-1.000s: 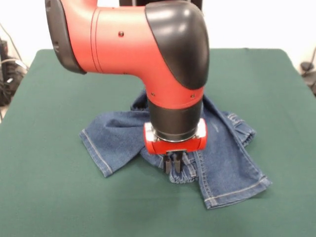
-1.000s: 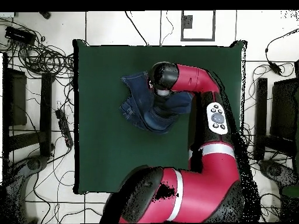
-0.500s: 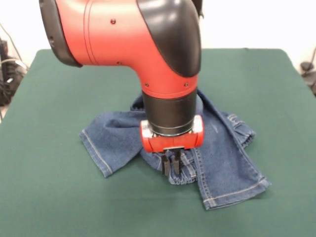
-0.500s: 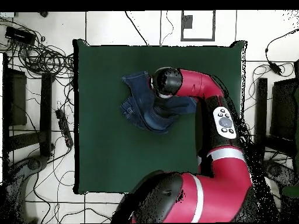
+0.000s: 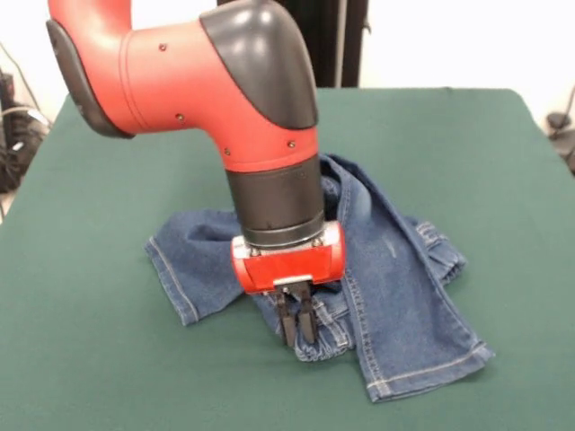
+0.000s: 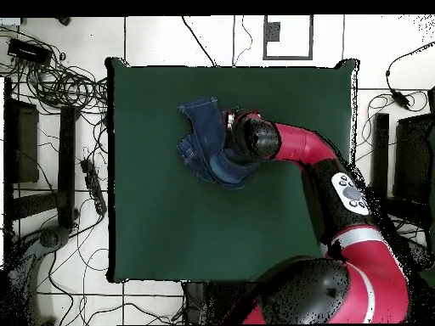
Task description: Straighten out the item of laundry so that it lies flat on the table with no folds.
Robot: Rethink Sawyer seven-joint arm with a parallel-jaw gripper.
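Observation:
The blue denim jeans (image 5: 404, 287) lie crumpled near the middle of the dark green table (image 5: 90, 359). One leg runs to the front right and the other spreads out to the left, with the gathered waistband bunched at the front. My gripper (image 5: 295, 325) points down at a tilt with its fingers pinched together on the bunched waistband fold. In the overhead view the jeans (image 6: 202, 140) lie in the upper middle of the table (image 6: 212, 229). There my wrist covers their right part and hides the gripper.
My red arm (image 6: 306, 153) reaches over the table's right side in the overhead view. Cables and stands (image 6: 59, 85) lie on the floor beyond the table's left edge. Green cloth shows all round the jeans.
My gripper has moved left and toward the table's front edge in the front view, staying pinched on the waistband. The bunched fold has shifted with it, and more of the far leg shows.

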